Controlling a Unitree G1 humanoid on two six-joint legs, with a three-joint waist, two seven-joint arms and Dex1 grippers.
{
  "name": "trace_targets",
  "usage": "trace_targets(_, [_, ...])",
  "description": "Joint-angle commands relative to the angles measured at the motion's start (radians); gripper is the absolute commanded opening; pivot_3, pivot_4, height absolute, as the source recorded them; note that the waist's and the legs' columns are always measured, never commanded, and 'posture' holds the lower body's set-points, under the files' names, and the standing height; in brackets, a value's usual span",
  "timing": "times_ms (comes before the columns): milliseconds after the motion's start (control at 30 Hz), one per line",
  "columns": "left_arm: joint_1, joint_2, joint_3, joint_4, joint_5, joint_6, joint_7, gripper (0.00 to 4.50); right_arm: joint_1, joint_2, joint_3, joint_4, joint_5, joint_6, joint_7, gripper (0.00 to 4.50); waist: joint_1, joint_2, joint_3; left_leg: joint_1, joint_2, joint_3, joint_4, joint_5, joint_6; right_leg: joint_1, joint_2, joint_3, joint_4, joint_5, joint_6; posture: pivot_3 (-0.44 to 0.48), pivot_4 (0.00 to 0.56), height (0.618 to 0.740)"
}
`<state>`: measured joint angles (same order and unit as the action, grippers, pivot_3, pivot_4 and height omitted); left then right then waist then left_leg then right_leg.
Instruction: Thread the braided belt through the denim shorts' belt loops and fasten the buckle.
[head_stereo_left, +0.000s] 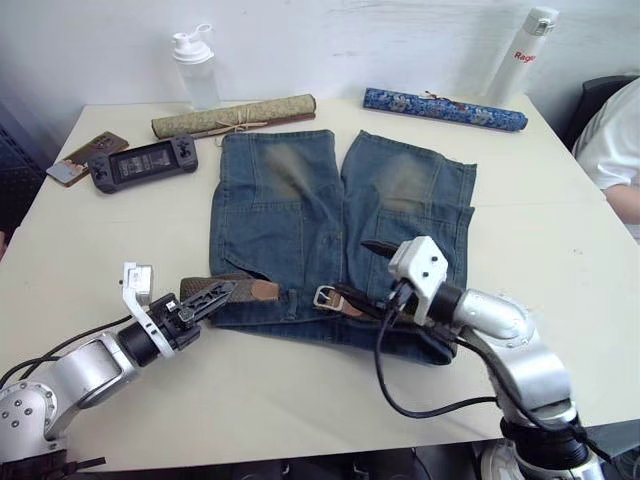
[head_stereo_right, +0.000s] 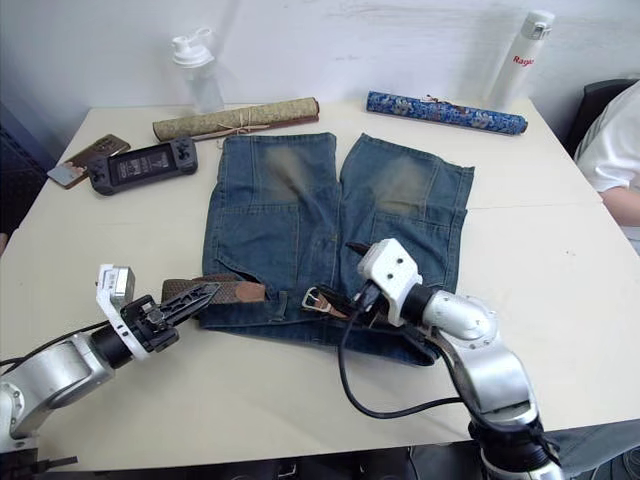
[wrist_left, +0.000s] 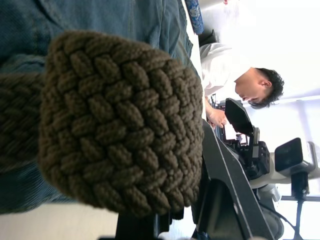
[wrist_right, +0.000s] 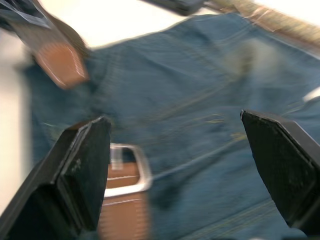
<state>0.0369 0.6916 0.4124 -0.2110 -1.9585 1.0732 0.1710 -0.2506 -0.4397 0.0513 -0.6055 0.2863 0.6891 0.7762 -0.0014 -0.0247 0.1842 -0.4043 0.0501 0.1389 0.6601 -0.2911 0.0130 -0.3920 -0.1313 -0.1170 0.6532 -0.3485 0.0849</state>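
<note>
The denim shorts (head_stereo_left: 300, 215) lie flat mid-table, waistband toward me. The braided belt (head_stereo_left: 243, 286) runs along the waistband's left part, its tan tip (head_stereo_left: 266, 291) held above the denim. My left gripper (head_stereo_left: 207, 299) is shut on the braided belt (wrist_left: 120, 120), which bulges as a folded loop close to the left wrist camera. The silver buckle (head_stereo_left: 325, 296) on brown leather lies at the waistband's middle. Over it, my right gripper (head_stereo_left: 353, 271) is open, with the buckle (wrist_right: 131, 167) beside one finger (wrist_right: 82, 165). I can make out a belt loop between the tan tip and the buckle.
Behind the shorts lie a tan scroll (head_stereo_left: 233, 116) and a blue scroll (head_stereo_left: 444, 108). A clear bottle (head_stereo_left: 197, 68) and a white bottle (head_stereo_left: 520, 55) stand at the back. A game console (head_stereo_left: 143, 162) and phone (head_stereo_left: 87, 157) are far left. A person (head_stereo_left: 620, 150) sits right.
</note>
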Motion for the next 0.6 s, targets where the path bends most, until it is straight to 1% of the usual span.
trace_targets(33, [-0.018,0.035,-0.018,0.006,-0.014,0.015,-0.014,0.00,-0.016,-0.017,-0.057,-0.085,0.141,0.125,0.000,4.39,-0.001,0.000,0.000,0.000,0.000,0.000,-0.001,0.000,0.000,0.000,0.000,0.000,0.000,0.000,0.000,0.000,0.150,0.717])
trace_targets(167, [-0.037,0.066,-0.058,0.004,-0.014,0.004,0.017,0.00,-0.032,-0.010,-0.063,-0.110,0.198,0.174,-0.055,4.39,-0.004,0.000,0.000,0.000,0.000,0.000,-0.002,0.000,0.000,-0.001,-0.001,0.000,-0.001,0.000,0.000,0.000,0.150,0.717])
trace_targets(367, [-0.052,0.120,-0.111,-0.022,-0.014,-0.025,0.071,0.00,-0.036,-0.012,-0.062,-0.126,0.257,0.196,-0.114,4.39,-0.004,0.000,0.000,0.000,0.000,0.001,-0.003,0.000,0.000,-0.001,-0.001,0.000,-0.001,0.000,0.000,0.000,0.150,0.717])
trace_targets(600, [-0.107,0.108,-0.141,-0.044,-0.014,-0.079,0.135,0.00,-0.029,-0.034,-0.046,-0.128,0.296,0.194,-0.143,4.39,-0.002,0.000,0.000,0.000,-0.001,0.001,-0.003,0.000,0.000,-0.001,-0.001,0.000,-0.001,0.000,0.000,0.000,0.150,0.717])
